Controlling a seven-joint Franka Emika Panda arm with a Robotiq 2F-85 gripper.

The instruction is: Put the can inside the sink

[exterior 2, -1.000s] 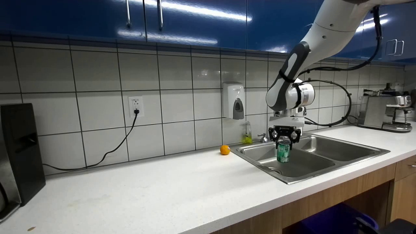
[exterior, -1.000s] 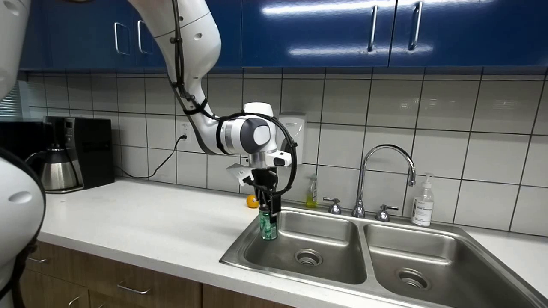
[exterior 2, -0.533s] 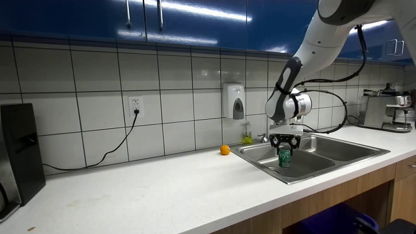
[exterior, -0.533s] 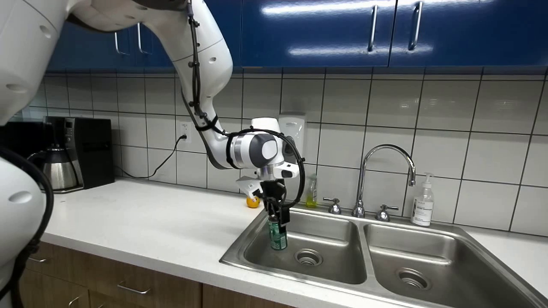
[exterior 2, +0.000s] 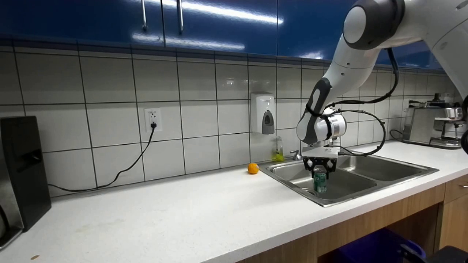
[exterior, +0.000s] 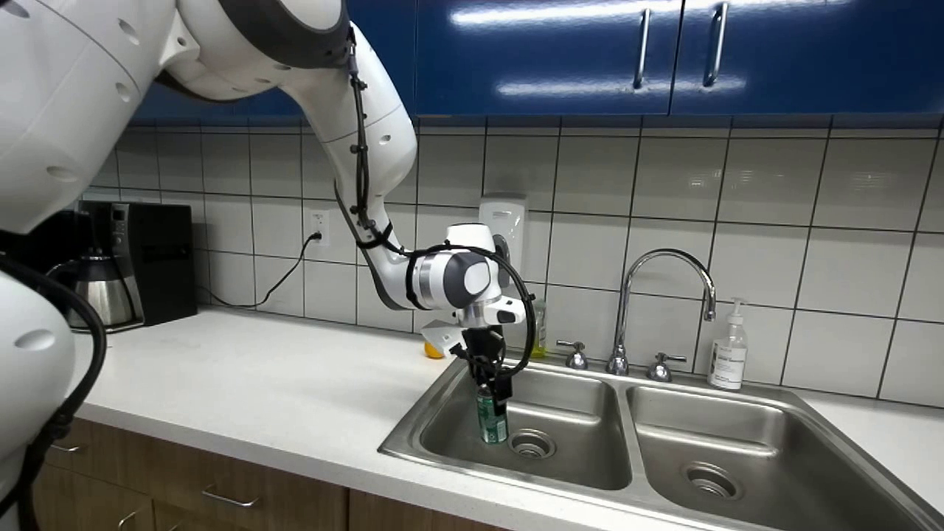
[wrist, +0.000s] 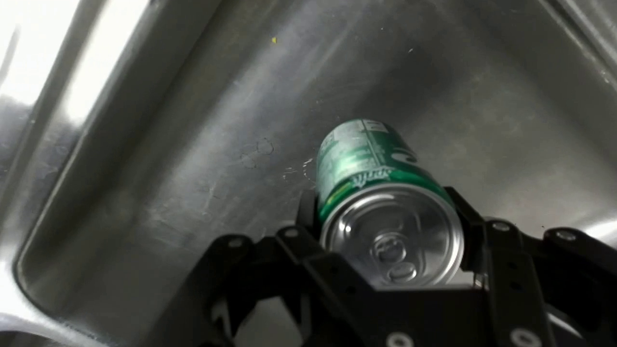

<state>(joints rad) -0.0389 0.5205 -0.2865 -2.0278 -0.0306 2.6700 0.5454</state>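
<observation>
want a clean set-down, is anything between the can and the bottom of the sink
Nothing visible: the gripper holds the can inside the sink; whether its base touches bottom is unclear.

Showing one can (wrist: 383,200) right of centre in the wrist view, one gripper (exterior 2: 320,175) and one orange (exterior 2: 253,168) right of centre in an exterior view. Counting, toward the lower right of an exterior view, one sink (exterior: 405,436), two basins (exterior: 579,453), two drains (exterior: 532,444), one faucet (exterior: 623,313), two tap handles (exterior: 576,358) and two bottles (exterior: 729,363).
</observation>
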